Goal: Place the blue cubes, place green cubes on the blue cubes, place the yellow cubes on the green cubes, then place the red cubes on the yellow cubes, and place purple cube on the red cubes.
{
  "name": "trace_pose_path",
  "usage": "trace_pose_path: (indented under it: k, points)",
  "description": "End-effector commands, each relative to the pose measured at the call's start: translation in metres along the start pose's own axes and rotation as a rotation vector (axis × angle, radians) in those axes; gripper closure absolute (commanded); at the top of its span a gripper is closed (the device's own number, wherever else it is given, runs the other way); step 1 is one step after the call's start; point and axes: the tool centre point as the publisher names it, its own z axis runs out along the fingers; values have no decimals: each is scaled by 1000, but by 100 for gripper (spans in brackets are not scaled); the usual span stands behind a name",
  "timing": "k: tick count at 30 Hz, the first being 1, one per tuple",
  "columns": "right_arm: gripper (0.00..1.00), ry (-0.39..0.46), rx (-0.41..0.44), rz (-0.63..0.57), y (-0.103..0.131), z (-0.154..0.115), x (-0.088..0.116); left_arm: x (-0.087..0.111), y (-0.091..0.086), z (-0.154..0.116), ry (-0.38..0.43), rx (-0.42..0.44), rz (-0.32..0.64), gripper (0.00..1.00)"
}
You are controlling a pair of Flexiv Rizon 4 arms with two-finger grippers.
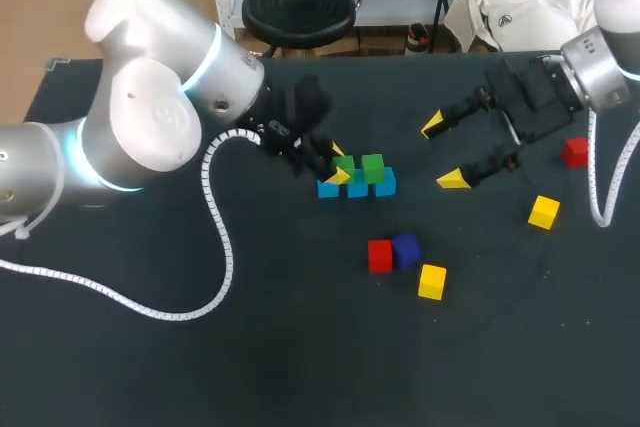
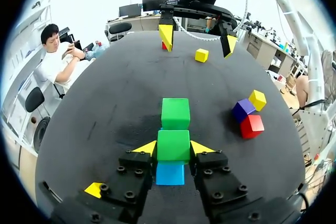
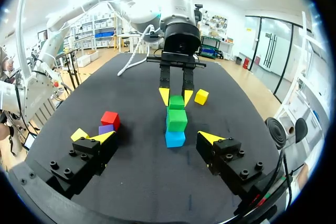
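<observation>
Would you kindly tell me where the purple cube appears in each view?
Head: purple cube mid-table, touching a red cube.
Left wrist: purple cube between the red cube and a yellow cube.
Right wrist: purple cube in front of the red cube.
Shared landmark: that red cube.

One green block (image 2: 173,144) is hemmed on both sides by the left gripper (image 2: 174,148); bare table (image 1: 430,217) is left toward the wide-spread right gripper (image 1: 444,153).

- Head view: the left tool (image 1: 339,163) covers part of the green cube (image 1: 347,162) between its fingers and part of the end blue cube (image 1: 326,190).
- Right wrist view: the purple cube (image 3: 106,129) sits half behind one finger of the right tool (image 3: 156,138).
</observation>
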Motion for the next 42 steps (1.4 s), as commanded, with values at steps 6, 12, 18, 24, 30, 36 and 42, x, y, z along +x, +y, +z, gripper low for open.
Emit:
trace_pose_path:
  k: [6, 12, 18, 24, 30, 36, 42]
  points:
    - [0, -1, 0, -1, 0, 0, 0, 3, 5, 0, 6, 3, -3, 100]
    - [0, -1, 0, -1, 0, 0, 0, 6, 5, -3, 9, -1, -12, 100]
    - [0, -1, 0, -1, 0, 0, 0, 6, 6, -1, 12, 4, -15, 100]
    - [0, -1, 0, -1, 0, 0, 0, 5, 7, 1, 12, 7, -14, 100]
    - [0, -1, 0, -1, 0, 0, 0, 6, 7, 2, 16, 9, -17, 100]
    - [0, -1, 0, -1, 0, 0, 0, 7, 8, 2, 21, 8, -18, 100]
    - [0, -1, 0, -1, 0, 0, 0, 7, 8, 2, 22, 11, -24, 66]
